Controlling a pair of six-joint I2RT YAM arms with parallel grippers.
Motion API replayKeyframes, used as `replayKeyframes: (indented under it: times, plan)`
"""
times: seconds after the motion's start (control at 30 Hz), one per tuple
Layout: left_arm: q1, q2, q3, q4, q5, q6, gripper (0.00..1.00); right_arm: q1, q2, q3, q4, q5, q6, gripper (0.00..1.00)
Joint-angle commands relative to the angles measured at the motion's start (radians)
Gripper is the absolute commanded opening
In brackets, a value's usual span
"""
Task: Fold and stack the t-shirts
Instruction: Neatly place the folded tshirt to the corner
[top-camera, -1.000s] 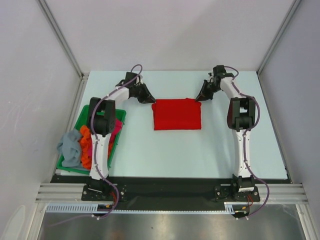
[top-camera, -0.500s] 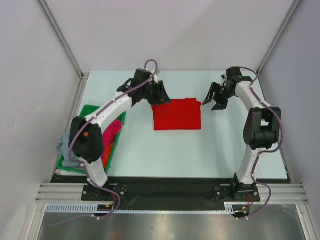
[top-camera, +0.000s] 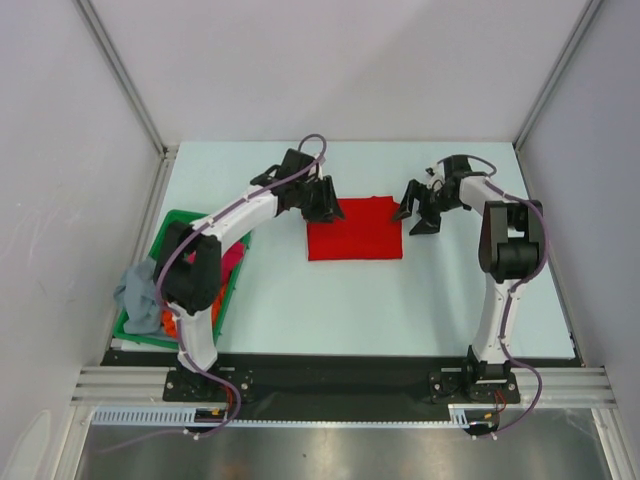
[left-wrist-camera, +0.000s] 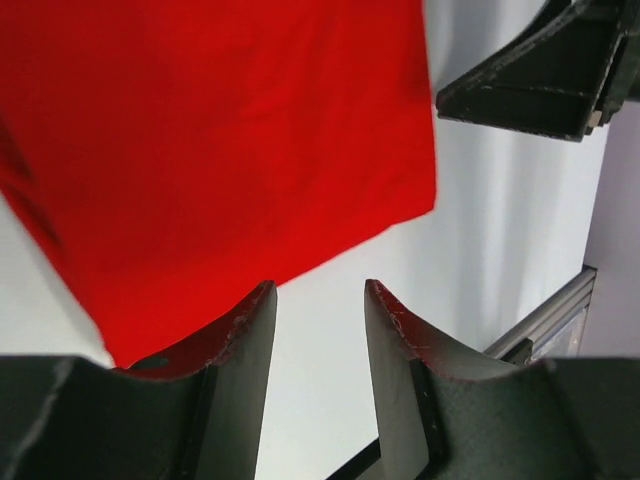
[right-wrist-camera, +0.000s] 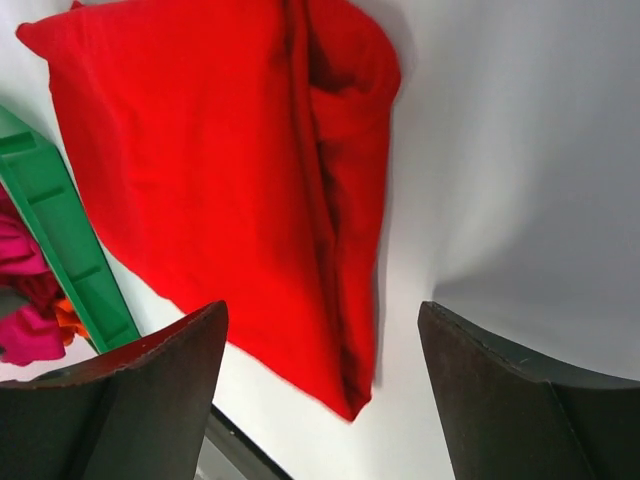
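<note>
Two sides of red t-shirt (top-camera: 355, 232), left hand (top-camera: 326, 206), right hand (top-camera: 413, 220) (fingers parted)

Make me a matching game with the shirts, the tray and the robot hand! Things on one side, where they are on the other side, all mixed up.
Things:
1. red t-shirt
2. green tray
3. grey-blue t-shirt
4. right gripper

Places or states:
A. bunched at the green tray's left side
B. open, just off the red t-shirt's right edge
C. folded flat in the middle of the table
D. along the table's left edge

Pairs: 1-C, 2-D, 3-A, 4-B
</note>
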Motion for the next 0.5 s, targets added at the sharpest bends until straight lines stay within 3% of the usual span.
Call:
replayKeyframes:
  times: [0.0, 0.13, 0.47]
  plan:
    - [0.061, 0.044, 0.066, -0.019, -0.009, 0.037, 0.46, -0.004, 0.059, 0.034, 0.064, -0.070, -0.035, 0.84]
    - [0.094, 0.110, 0.090, -0.045, -0.004, 0.087, 0.45, -0.008, 0.083, 0.068, 0.019, -0.014, -0.075, 0.83]
    - [0.121, 0.211, 0.093, -0.049, -0.012, 0.110, 0.44, 0.042, 0.181, 0.082, 0.002, -0.067, -0.080, 0.72]
